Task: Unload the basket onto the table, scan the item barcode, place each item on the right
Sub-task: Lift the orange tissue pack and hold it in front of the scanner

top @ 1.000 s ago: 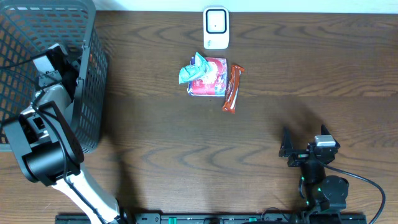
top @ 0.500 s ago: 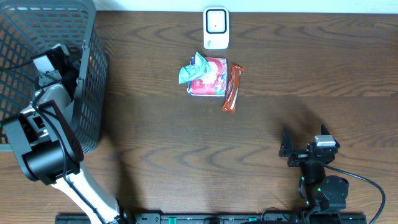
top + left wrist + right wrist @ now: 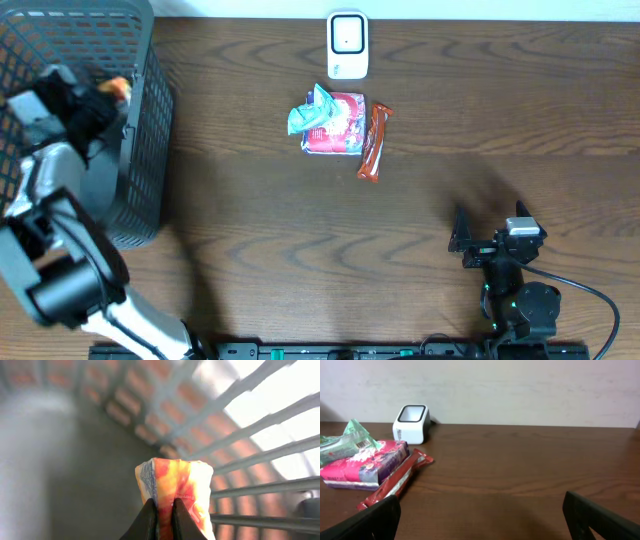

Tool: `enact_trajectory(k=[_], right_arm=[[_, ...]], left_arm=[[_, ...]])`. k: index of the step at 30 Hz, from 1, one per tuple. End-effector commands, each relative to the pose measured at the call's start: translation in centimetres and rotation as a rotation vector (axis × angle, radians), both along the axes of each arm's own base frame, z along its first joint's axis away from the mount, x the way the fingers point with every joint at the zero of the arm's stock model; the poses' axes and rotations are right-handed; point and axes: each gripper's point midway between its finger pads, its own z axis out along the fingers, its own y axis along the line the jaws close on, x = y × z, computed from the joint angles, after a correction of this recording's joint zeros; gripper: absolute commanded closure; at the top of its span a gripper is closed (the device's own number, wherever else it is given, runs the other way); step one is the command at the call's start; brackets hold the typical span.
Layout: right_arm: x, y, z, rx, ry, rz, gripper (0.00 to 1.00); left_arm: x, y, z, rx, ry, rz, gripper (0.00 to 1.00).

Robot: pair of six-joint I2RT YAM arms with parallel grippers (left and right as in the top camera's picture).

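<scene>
Left end effector (image 3: 163,510) sits inside the grey mesh basket (image 3: 150,150) at the left edge of the tabletop (image 3: 300,230), with the basket's wall between it and everything else. Well apart, at the far edge, stands one white barcode scanner (image 3: 347,45); just in front of it lie three items together: a green packet (image 3: 310,113) resting on a pink pack (image 3: 343,132), and a red-brown bar (image 3: 374,140) against that pack's right side. The left fingers are pressed together on the lower edge of one orange-and-white packet (image 3: 175,480), held upright within the basket. Right end effector (image 3: 482,525) rests near the front right of the tabletop, fingers spread wide, touching nothing.
</scene>
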Motion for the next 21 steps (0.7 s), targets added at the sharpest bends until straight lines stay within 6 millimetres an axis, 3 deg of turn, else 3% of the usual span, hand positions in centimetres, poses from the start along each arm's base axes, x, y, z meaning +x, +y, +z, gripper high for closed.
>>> enact_trajectory(k=[1,7,16,18,21], right_arm=[[0.0,0.0,-0.1,-0.011,0.000,-0.001,0.01],[0.0,0.0,-0.1,-0.011,0.000,-0.001,0.01],[0.0,0.0,-0.1,-0.011,0.000,-0.001,0.01],[0.0,0.0,-0.1,-0.011,0.000,-0.001,0.01],[0.0,0.0,-0.1,-0.011,0.000,-0.001,0.01]], left_arm=[[-0.9,0.1,4.7,0.016,-0.076,0.005,0.93],[-2.2,0.0,10.6,0.078,-0.174,0.016,0.93],[-6.1,-1.1,22.4,0.251,-0.390,0.082,0.93],[-7.6,-2.3,25.5,0.279,-0.455,0.081,0.93],[-8.9,-4.6,28.5,0.258,-0.529,0.068,0.93]])
